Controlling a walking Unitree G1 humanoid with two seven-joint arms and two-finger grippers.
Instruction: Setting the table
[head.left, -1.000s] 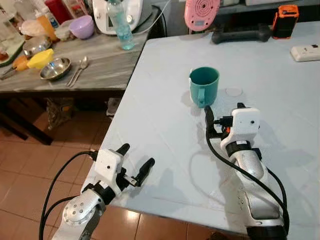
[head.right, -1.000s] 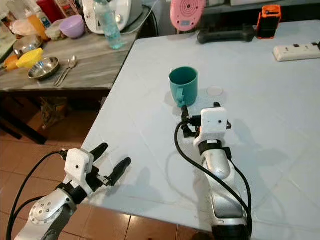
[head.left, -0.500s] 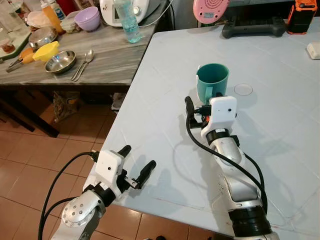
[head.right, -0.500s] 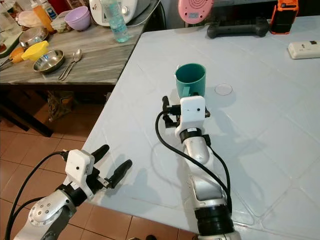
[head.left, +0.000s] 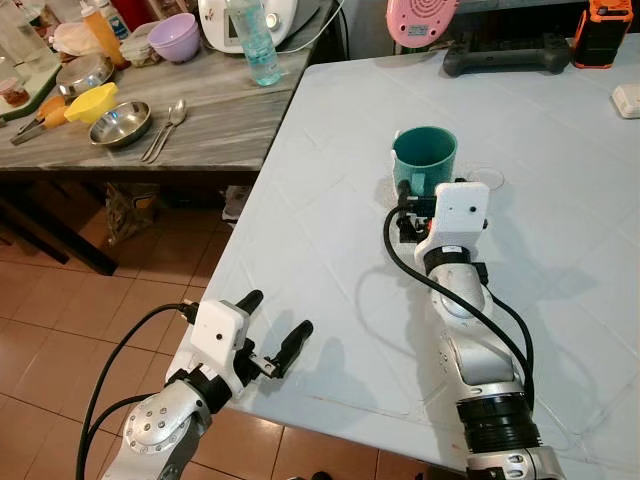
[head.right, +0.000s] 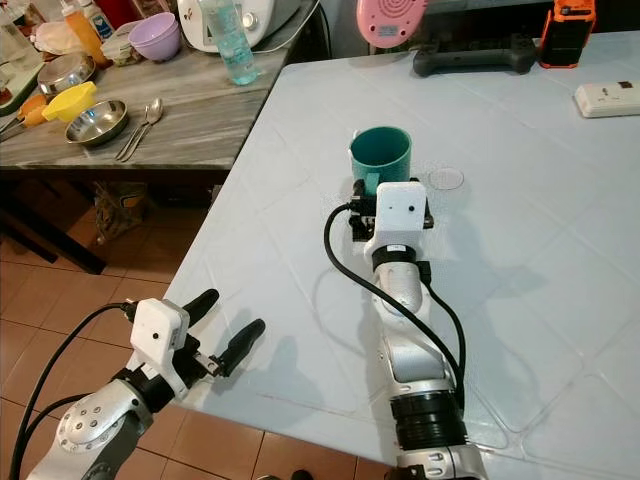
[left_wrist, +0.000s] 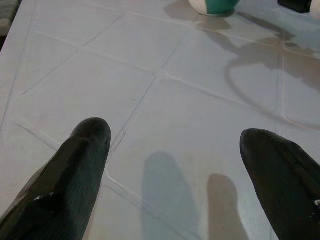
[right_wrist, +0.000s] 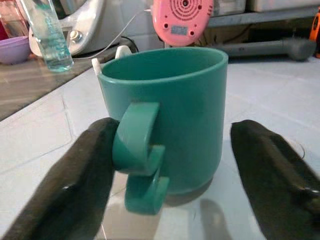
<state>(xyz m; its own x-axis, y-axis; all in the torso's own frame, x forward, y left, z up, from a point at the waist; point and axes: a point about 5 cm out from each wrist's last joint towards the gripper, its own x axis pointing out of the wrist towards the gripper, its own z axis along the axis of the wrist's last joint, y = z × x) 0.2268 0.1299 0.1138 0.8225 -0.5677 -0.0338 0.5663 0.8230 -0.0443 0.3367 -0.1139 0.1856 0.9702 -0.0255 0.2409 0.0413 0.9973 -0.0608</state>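
We're barely started on setting the table: our right gripper (right_wrist: 165, 165) has its fingers spread either side of the teal mug (head.left: 424, 160), not pinching yet, mid-table (head.left: 330, 230), while the left gripper (head.left: 272, 325) hovers open just inside the near-left edge.

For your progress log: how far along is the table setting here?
Done: little; the teal mug stands on the white table. In hand: the right hand is open around the mug. Left: closing the grasp, and the spoons and steel bowl on the side counter.
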